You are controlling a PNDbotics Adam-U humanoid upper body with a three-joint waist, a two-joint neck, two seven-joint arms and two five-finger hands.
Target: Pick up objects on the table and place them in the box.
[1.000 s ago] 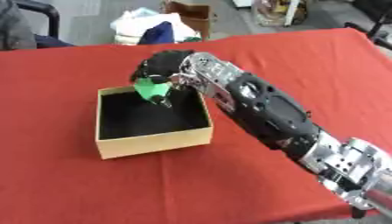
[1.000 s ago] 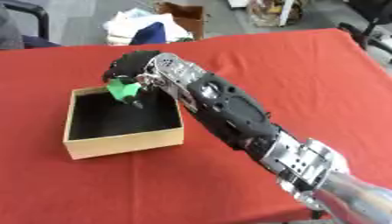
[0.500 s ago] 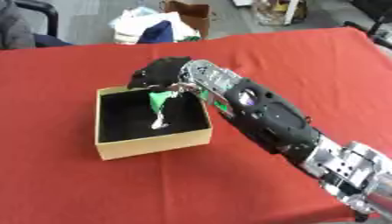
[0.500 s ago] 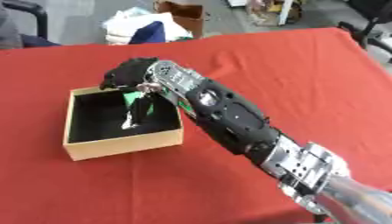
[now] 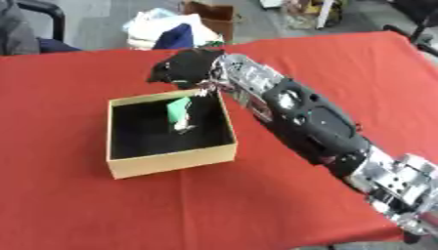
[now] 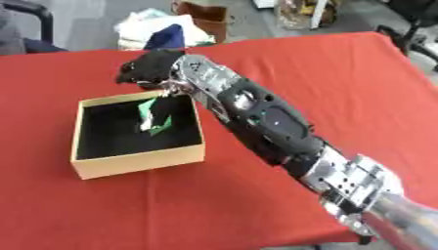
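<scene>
A tan cardboard box [image 5: 174, 158] with a black inside stands left of centre on the red table [image 5: 359, 63]. A small green and white thing [image 5: 180, 111] lies inside it, near the middle, apart from any hand. My right arm reaches in from the lower right. Its black right hand [image 5: 185, 69] hovers over the box's far right corner, fingers relaxed and holding nothing. My left hand shows in neither view.
Beyond the table's far edge sit a pile of white and blue cloth [image 5: 171, 30], a brown carton [image 5: 214, 12] and a dark chair [image 5: 38, 19] at the upper left. Red cloth stretches right of and in front of the box.
The green thing has left my right hand and now lies inside the box. The hand has opened and drawn back up toward the box's far rim.
</scene>
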